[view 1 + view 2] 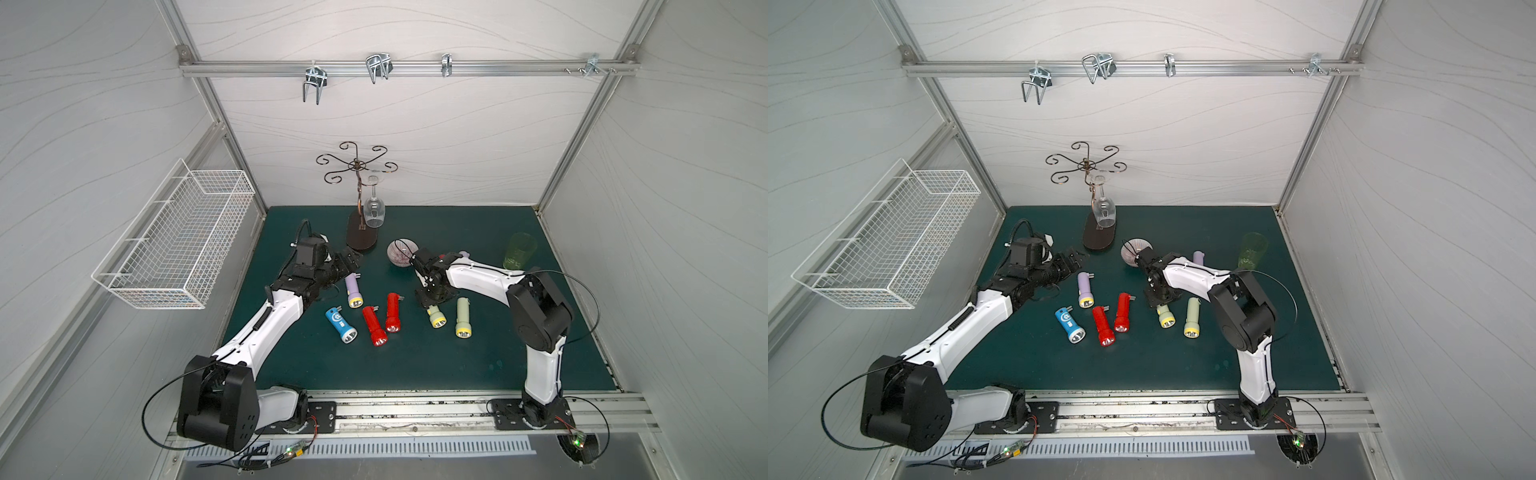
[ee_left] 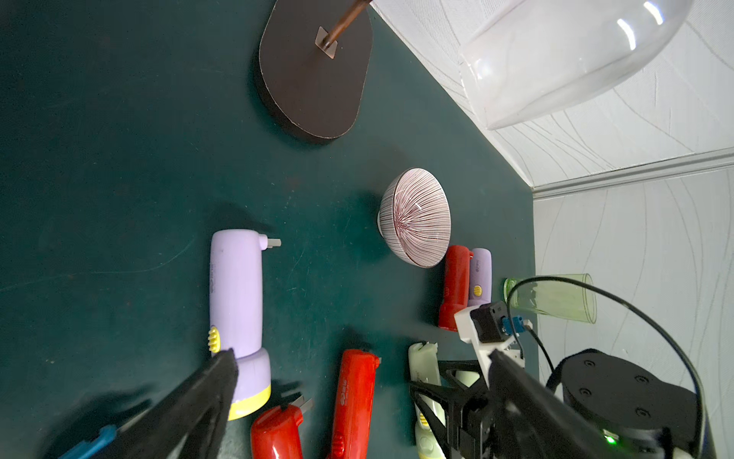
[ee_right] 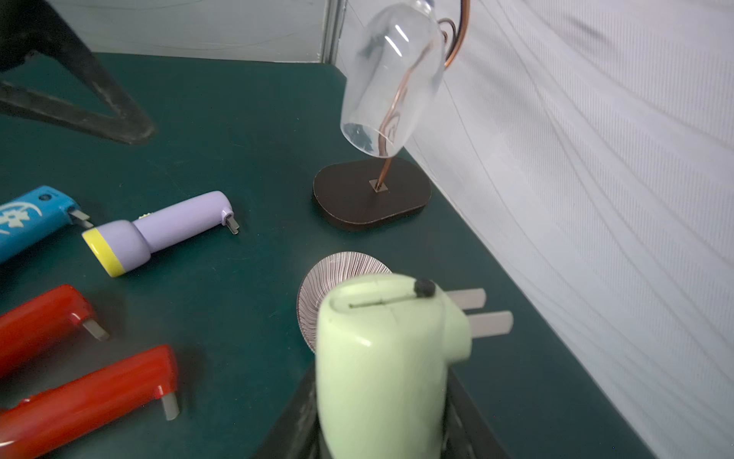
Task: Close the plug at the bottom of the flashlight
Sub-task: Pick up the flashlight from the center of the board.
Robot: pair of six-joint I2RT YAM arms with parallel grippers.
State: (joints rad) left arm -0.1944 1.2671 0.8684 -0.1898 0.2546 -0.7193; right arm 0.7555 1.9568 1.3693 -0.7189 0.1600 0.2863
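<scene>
Several flashlights lie on the green mat (image 1: 415,365). My right gripper (image 1: 432,299) (image 1: 1163,296) is over the butt end of a pale green flashlight (image 1: 437,316) (image 1: 1166,316). In the right wrist view this flashlight (image 3: 381,357) fills the gap, with a black finger (image 3: 296,413) pressed against each side. Its plug (image 3: 476,314) is folded out and both metal prongs stick out sideways. My left gripper (image 1: 351,259) (image 2: 363,369) hangs open above the mat, behind a purple flashlight (image 1: 353,291) (image 2: 236,294), and holds nothing.
Blue (image 1: 340,325), red (image 1: 374,326) (image 1: 392,312) and another pale green flashlight (image 1: 462,316) lie nearby with their plugs out. Behind them are a striped bowl (image 1: 397,251), a green cup (image 1: 518,251) and a glass stand (image 1: 362,237) with a hanging wine glass (image 1: 374,208). A wire basket (image 1: 174,245) hangs on the left wall.
</scene>
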